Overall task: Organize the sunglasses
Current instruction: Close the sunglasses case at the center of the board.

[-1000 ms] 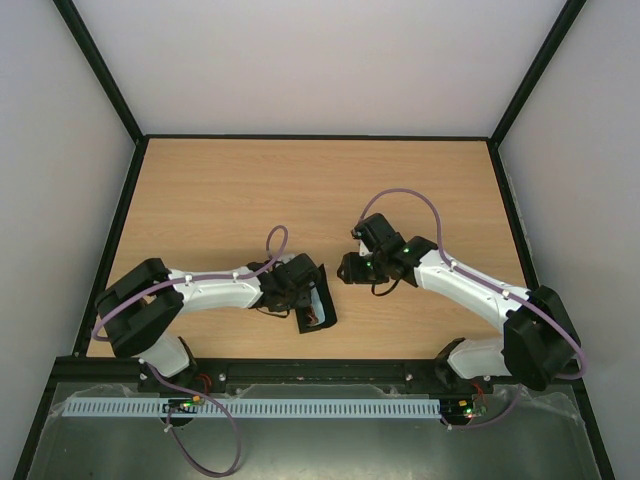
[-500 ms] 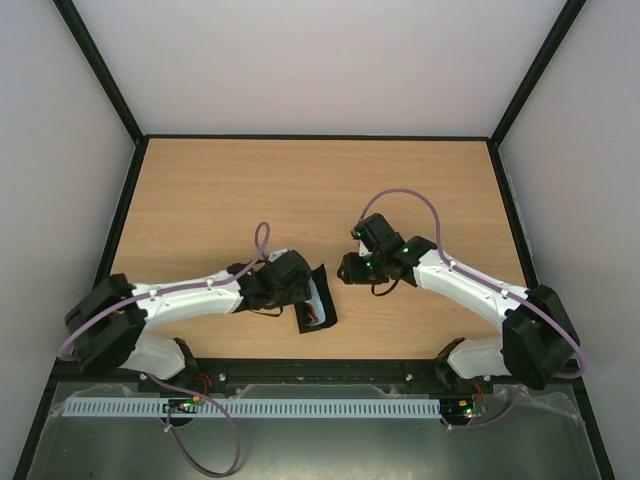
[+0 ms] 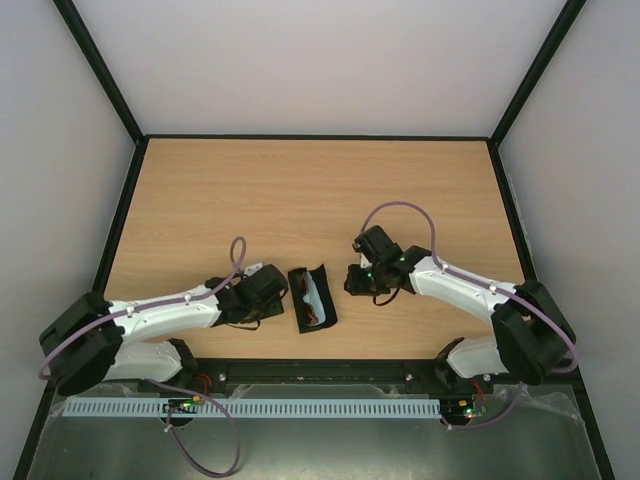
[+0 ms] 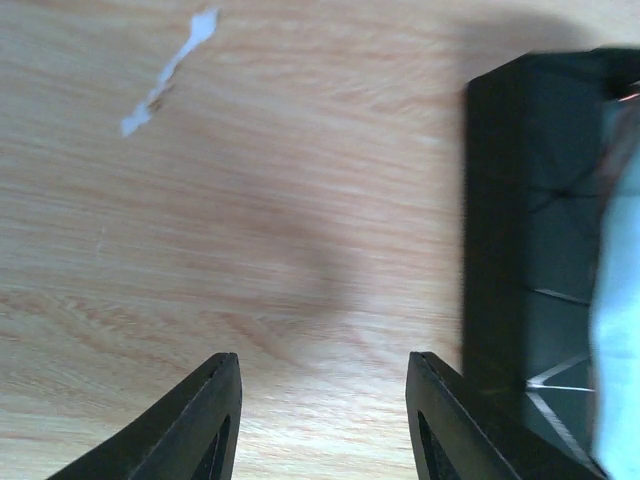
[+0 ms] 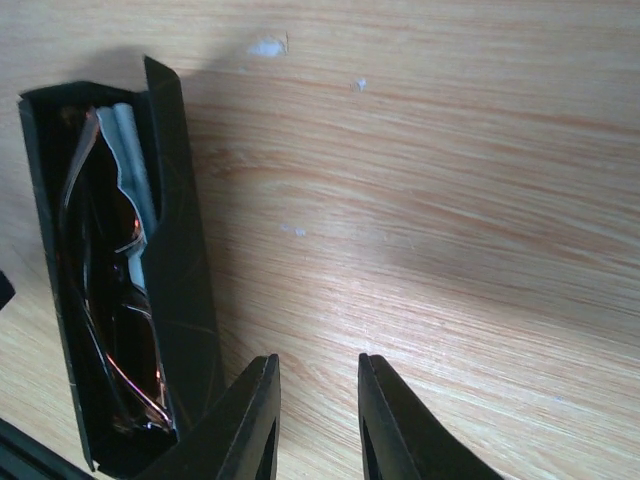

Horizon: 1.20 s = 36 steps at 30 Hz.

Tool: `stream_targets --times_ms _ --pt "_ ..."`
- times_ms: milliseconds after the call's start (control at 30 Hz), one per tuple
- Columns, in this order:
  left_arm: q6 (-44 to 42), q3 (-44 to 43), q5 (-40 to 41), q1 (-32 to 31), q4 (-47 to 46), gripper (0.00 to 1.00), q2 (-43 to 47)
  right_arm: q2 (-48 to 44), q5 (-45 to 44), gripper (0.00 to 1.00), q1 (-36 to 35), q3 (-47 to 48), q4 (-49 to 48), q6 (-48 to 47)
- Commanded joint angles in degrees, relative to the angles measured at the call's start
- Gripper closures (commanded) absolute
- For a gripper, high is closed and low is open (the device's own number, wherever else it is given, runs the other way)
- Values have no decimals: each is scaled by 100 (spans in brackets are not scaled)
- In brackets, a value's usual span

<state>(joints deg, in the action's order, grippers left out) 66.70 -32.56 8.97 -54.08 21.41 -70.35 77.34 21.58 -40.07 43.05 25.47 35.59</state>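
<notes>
The black oblong case (image 3: 310, 298) lies open on the table between my two grippers. The sunglasses (image 5: 108, 335) lie inside it, their thin brown frame showing in the right wrist view, with the light blue-grey cloth (image 5: 130, 165) beside them. The case (image 5: 185, 290) stands just left of my right gripper (image 5: 318, 400), which is open and empty over bare wood. My left gripper (image 4: 325, 400) is open and empty, with the case wall (image 4: 525, 250) just to its right. In the top view, the left gripper (image 3: 282, 297) and right gripper (image 3: 351, 281) flank the case.
The wooden table (image 3: 300, 190) has a black frame round its edges and pale walls behind. Small white scuff marks (image 4: 165, 75) show on the wood, also in the right wrist view (image 5: 268, 45). The arm bases sit at the near edge.
My left gripper has drawn back to the left, off the case, and the arm has stretched lower. The case now lies uncovered. My right gripper has moved slightly down and to the right, away from the case.
</notes>
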Motion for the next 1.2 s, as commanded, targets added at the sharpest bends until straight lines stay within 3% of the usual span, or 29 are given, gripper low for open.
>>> stream_targets --times_ms 0,200,533,967,1167 --pt "-52 171 -194 38 -327 53 -357 155 267 78 -2 -208 -416 55" --pt "-175 180 -466 38 -1124 54 -1044 449 514 79 -308 -115 -683 280" --pt "-245 143 -563 38 -1487 56 -1263 864 712 81 -1000 402 -1009 579" --pt "-277 379 -503 226 -1357 55 -798 1026 548 80 -1054 646 -775 444" --pt "-360 531 -458 402 -1007 51 -249 698 117 74 -1050 768 -270 306"
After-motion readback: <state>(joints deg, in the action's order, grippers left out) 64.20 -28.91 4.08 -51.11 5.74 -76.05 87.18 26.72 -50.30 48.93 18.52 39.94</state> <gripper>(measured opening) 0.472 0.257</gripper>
